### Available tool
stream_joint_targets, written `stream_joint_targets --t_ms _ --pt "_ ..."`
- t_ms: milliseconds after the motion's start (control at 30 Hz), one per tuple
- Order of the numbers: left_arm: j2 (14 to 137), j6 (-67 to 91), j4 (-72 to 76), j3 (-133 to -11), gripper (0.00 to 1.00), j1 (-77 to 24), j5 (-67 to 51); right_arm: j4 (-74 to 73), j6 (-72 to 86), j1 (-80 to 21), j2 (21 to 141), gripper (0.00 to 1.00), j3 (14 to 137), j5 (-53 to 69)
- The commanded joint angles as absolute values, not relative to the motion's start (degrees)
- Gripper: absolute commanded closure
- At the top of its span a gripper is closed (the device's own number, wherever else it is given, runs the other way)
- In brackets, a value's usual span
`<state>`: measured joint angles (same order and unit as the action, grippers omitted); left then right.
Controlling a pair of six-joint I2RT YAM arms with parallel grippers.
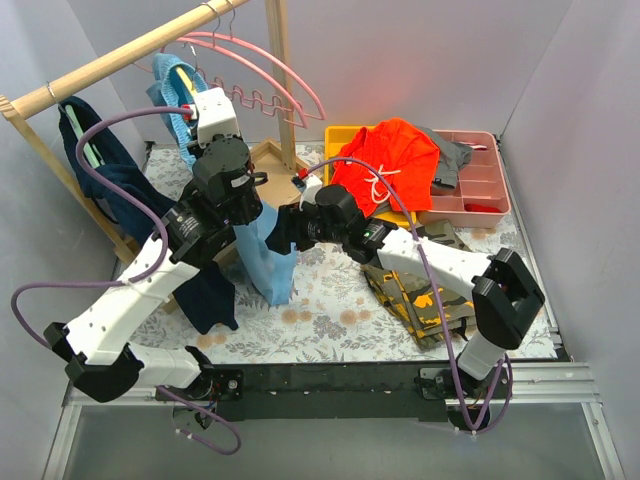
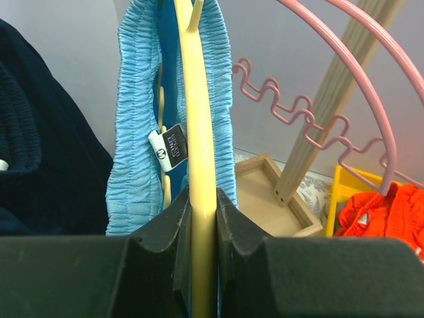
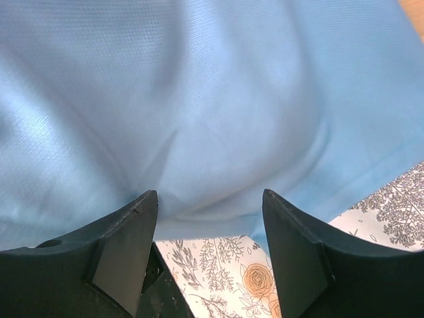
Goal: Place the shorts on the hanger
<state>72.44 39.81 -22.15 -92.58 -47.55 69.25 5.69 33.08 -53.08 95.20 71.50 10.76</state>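
- We see the left tool [image 2: 202, 222] clamped tight on the pale-yellow hanger [image 2: 197, 119].
- The shorts [image 2: 136, 132] hang with their waistband around that hanger, legs draping toward the floral bench [image 1: 330, 300].
- Our right tool [image 3: 211, 218] gapes wide, blue fabric just ahead.

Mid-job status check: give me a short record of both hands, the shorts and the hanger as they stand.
left hand: shut on the hanger
right hand: open, fabric just ahead of its fingertips, not pinched
shorts: waistband looped around the hanger, the rest hanging below
hanger hook: in view
nearby: pink hangers on the rail
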Motion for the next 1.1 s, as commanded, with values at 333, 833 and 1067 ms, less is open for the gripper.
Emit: stream_joint_targets --t_ms 333,833,1067 --pt "70.1 40.3 -17.0 -93.2 1.0 -42.0 71.6 1.6 29.9 -53.7 90.4 0.28 72.6 10.2" --pt "71.5 45.5 -20.7 -97.0 1.0 -29.0 60.0 0.1 29.4 -53.9 87.2 0.28 69.4 8.0" --pt "73.4 50.5 -25.0 -98.4 1.0 -23.2 53.3 0.1 28.9 -53.9 86.5 0.28 68.6 7.4"
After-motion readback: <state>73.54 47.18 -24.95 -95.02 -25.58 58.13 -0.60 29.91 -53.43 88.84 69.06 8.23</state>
